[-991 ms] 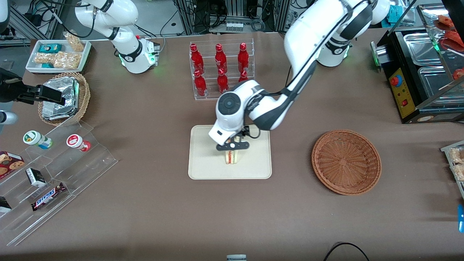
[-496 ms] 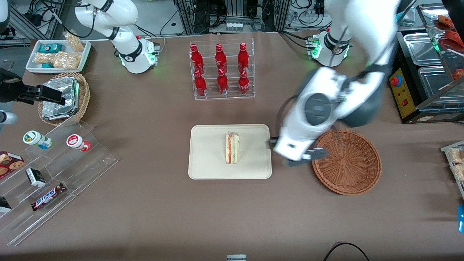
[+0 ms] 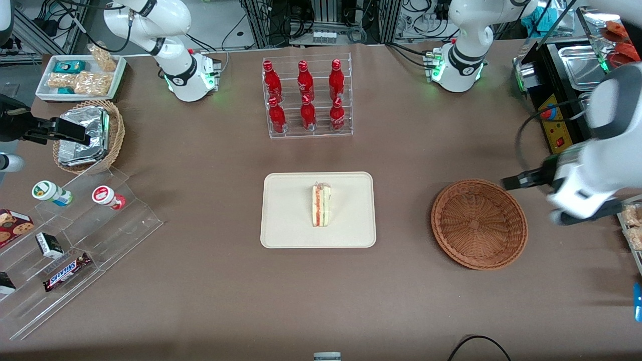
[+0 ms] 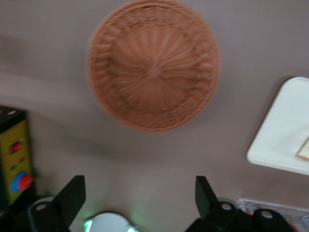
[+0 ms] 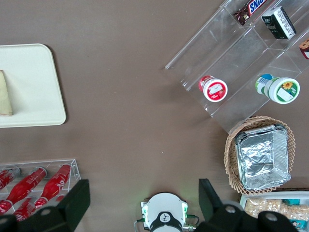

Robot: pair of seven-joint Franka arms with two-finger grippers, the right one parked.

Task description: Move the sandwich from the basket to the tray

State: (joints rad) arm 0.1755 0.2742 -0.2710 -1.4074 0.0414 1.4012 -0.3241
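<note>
The small triangular white-bread sandwich with red and green filling layers [image 3: 321, 204] lies on the flat cream-beige rectangular tray with rounded corners [image 3: 283, 220], near the tray's middle, filling edge facing up. In the left wrist view only a corner of the tray [image 4: 280, 130] and a sliver of the sandwich [image 4: 304, 150] show.

The wide, shallow, reddish-brown round wicker basket [image 3: 479, 224] sits on the brown-covered bench [image 3: 210, 281], well apart from the tray toward the working arm's end, with nothing in it; the left wrist view looks straight down into its bare woven bottom [image 4: 153, 65].

The left arm's gripper [image 3: 569, 198] hangs above the bench just past the basket's rim, toward the working arm's end, clear of both basket and tray. Its jaws stand wide apart and hold nothing; the two dark fingers [image 4: 72, 198] frame open bench in the left wrist view.

Farther from the front camera than the tray stands a clear acrylic rack of red bottles [image 3: 306, 98]. Toward the parked arm's end are a smaller tan wicker basket holding foil-wrapped packets [image 3: 88, 135], a white tray of packaged snacks [image 3: 80, 75], and a stepped clear acrylic display [image 3: 75, 235] carrying small cups and a chocolate bar. A black appliance with a red button [image 3: 556, 120] stands at the working arm's end.
</note>
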